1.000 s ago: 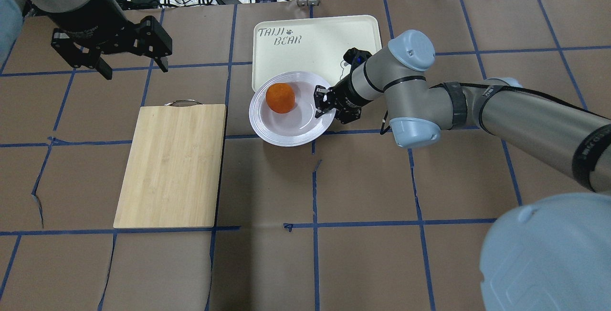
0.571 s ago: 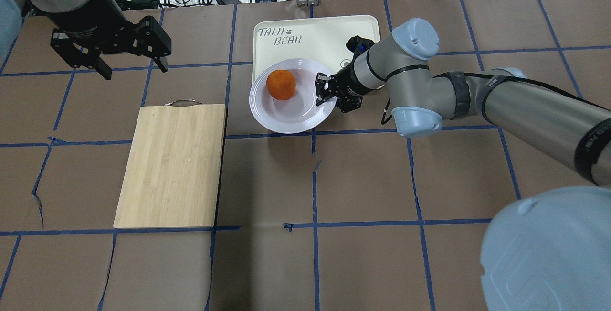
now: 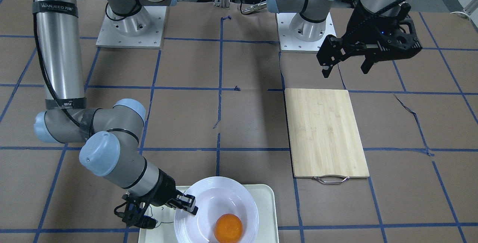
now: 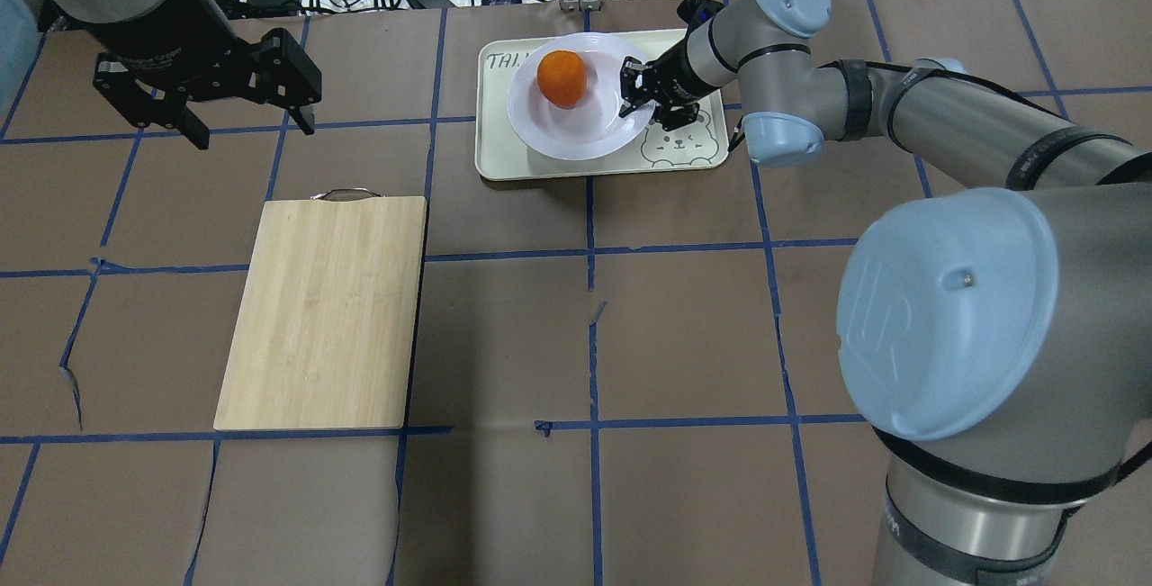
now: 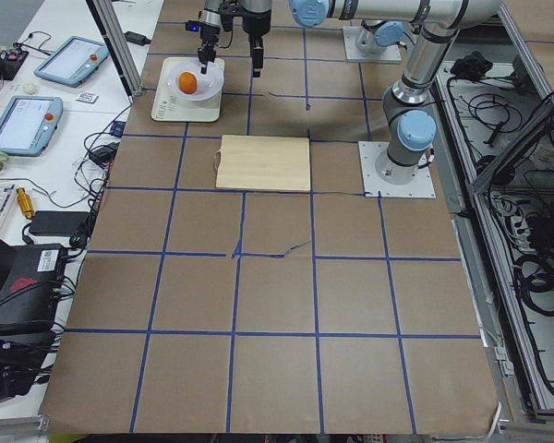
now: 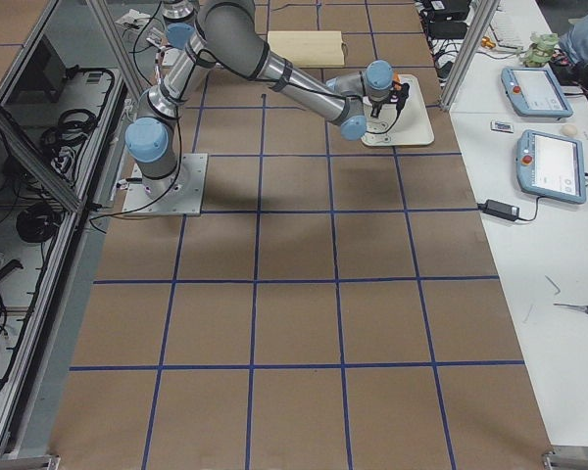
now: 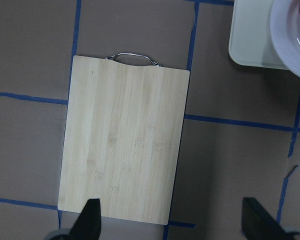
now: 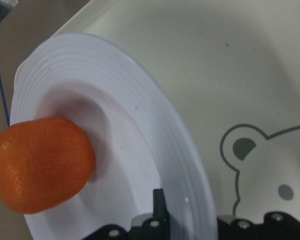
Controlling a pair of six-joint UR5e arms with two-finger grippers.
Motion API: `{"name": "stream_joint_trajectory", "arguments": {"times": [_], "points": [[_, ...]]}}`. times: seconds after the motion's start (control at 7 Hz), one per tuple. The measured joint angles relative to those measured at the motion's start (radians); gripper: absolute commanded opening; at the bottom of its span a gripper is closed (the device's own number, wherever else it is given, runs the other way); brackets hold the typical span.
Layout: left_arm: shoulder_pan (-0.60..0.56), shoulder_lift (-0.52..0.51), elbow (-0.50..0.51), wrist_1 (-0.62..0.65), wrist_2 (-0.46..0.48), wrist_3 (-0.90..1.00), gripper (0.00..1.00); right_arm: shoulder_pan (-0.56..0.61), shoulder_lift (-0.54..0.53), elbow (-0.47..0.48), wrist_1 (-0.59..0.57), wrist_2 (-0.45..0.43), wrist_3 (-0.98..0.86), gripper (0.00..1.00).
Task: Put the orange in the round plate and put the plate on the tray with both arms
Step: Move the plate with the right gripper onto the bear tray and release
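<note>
We record the cutting board [image 4: 324, 311] lying nearest on the table. Beyond it the left gripper [image 4: 255, 131] hangs above the table, jaws spread, holding nothing. Farthest, the right gripper [image 4: 641, 98] is clamped on the rim of the round plate [image 4: 576, 134]. The orange [image 4: 562, 78] sits in that plate over the tray [image 4: 540, 167]; whether plate and tray touch we cannot confirm.

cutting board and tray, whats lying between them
Only bare brown table cover and blue tape separate the cutting board and tray, seen in the overhead view.
</note>
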Motion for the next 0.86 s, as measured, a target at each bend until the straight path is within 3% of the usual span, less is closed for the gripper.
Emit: {"name": "stream_joint_trajectory", "arguments": {"times": [0.57, 0.86], "points": [[-0.001, -0.001, -0.004, 0.000, 0.000, 0.000, 1.00, -0.029, 0.022, -0.024, 0.003, -0.059, -0.006, 0.98], [-0.003, 0.000, -0.019, 0.008, -0.002, 0.000, 1.00, -0.031, -0.003, -0.082, 0.047, -0.160, -0.031, 1.00]]}}
